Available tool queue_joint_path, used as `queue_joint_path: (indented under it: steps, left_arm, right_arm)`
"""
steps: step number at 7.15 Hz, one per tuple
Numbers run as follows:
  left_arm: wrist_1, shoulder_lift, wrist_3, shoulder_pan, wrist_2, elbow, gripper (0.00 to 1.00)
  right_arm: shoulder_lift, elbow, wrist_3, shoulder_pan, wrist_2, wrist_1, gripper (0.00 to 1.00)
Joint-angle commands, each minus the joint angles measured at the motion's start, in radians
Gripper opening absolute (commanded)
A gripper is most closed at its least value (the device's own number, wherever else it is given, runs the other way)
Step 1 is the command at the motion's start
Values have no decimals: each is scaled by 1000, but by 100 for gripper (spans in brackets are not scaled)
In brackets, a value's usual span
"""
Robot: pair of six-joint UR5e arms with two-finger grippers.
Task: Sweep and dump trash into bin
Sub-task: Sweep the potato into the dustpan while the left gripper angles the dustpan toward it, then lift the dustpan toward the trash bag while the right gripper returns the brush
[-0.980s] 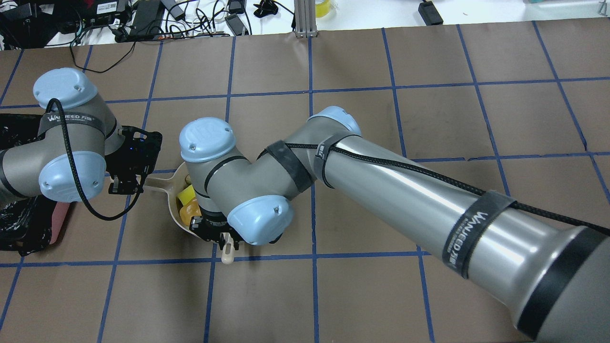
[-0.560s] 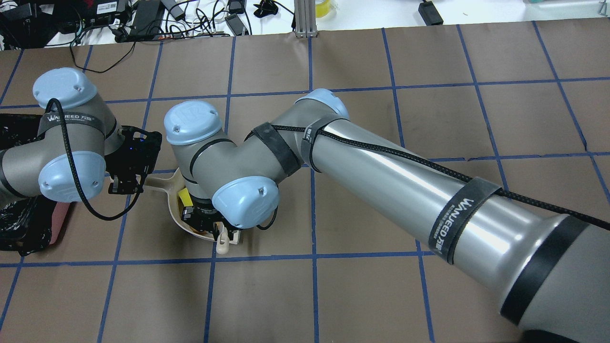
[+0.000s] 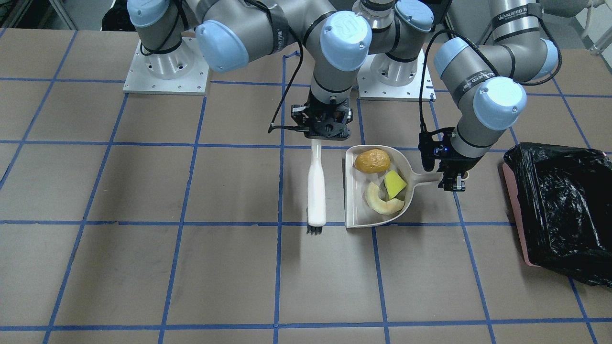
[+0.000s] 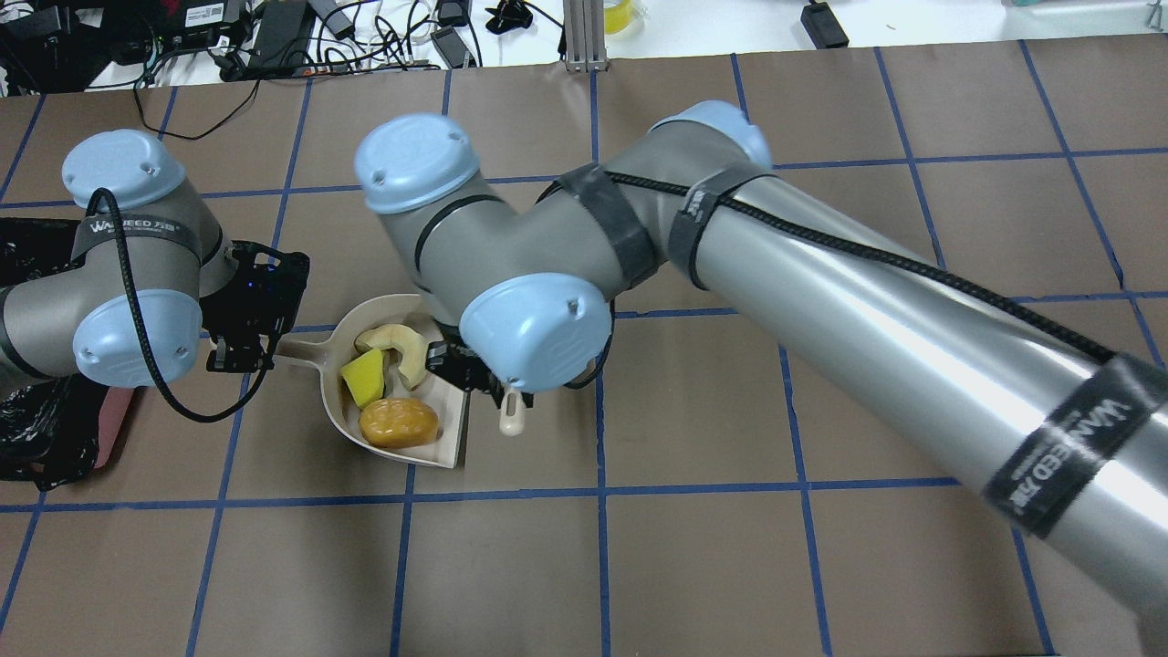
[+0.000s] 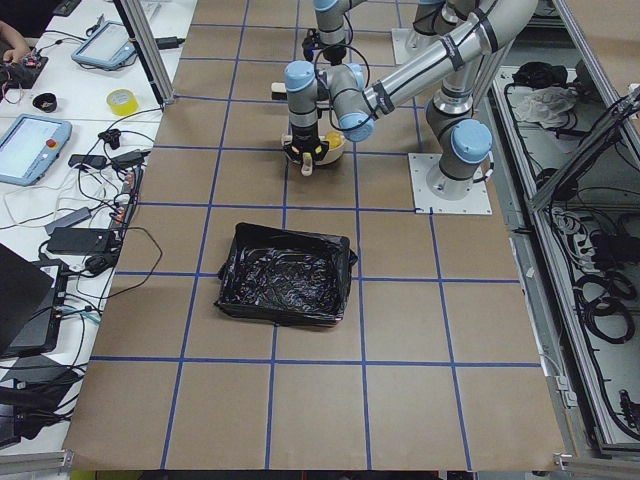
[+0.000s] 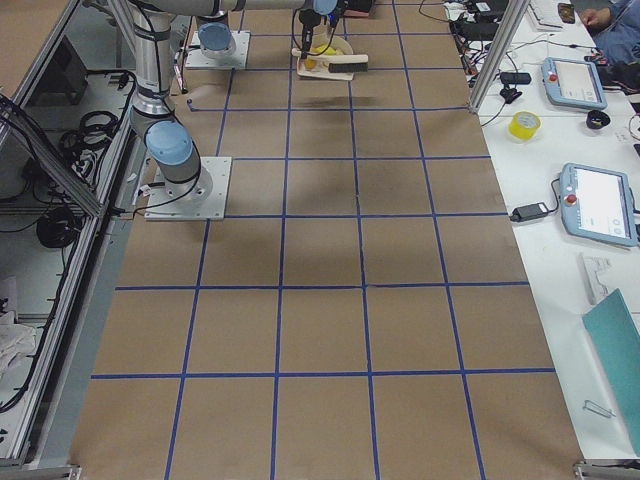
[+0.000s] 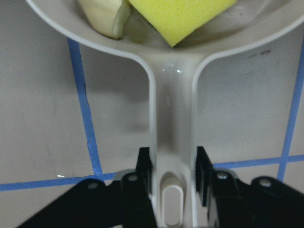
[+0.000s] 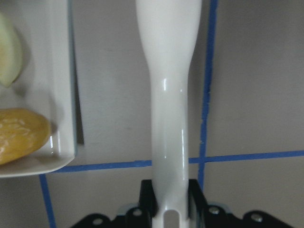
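Since the earlier overhead pictures, the right arm has swung off the pan and out to its open side, uncovering all three pieces of trash.

From across the table, the right gripper [image 3: 322,136] is clamped on the handle of a white plastic brush [image 3: 316,186], which is held above the brown, blue-taped table [image 3: 143,181] just beside the mouth of the cream plastic dustpan [image 3: 355,210]. Inside the pan sit the glossy orange-yellow lump [image 3: 372,161], the yellow-green sponge wedge [image 3: 394,185] and the pale cream crescent slice [image 3: 380,201]. The left gripper [image 3: 453,184] is at the pan's handle. The pink rectangular bin lined with a crinkled black bag [image 3: 514,208] stands well apart, beyond that gripper.

Overhead, the pan rests flat with its load, and the bin shows only at the picture's left edge.

The end view on the robot's left confirms open table between pan and bin.

At the left wrist, both fingers press the pan's handle from either side. At the right wrist, the brush handle is pinched between the fingers.

Sweeping looks finished, so dumping is the step in hand. Next, the left arm should lift the pan level, carry it over the bin, then tip it mouth-down. The round lump may roll out if the pan tilts early.
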Motion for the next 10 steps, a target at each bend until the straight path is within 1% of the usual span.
queue_joint_path:
  steps: [1,2,3,4,5,6,7,8,9,10]
  left_arm:
    - [6,-1,7,49,-18,0,0]
    - [0,1,28,106,-96,0,0]
    - [-11,2,45,162,-171,3,0]
    - [-23,10,46,216,-222,15,0]
    - [-113,16,48,286,-280,56,0]
    - [-204,13,51,360,-316,129,0]
    - [-320,12,50,408,-321,233,0]
    - [-403,9,48,445,-315,328,0]
    - [-440,-4,48,492,-302,395,0]
    - [-442,-8,48,541,-264,418,0]
  right_arm:
    - [-48,27,-175,-213,-45,16,0]
    - [-53,50,-287,-317,-78,-1,0]
    - [-58,63,-407,-426,-81,3,0]
    - [-67,74,-545,-526,-81,0,0]
    - [-67,91,-669,-619,-95,0,0]
    - [-67,132,-751,-690,-110,-6,0]
    - [-67,190,-791,-720,-159,-109,0]
    - [-62,265,-851,-747,-167,-212,0]
    - [-58,325,-901,-793,-167,-315,0]
    - [-58,333,-969,-848,-168,-355,0]
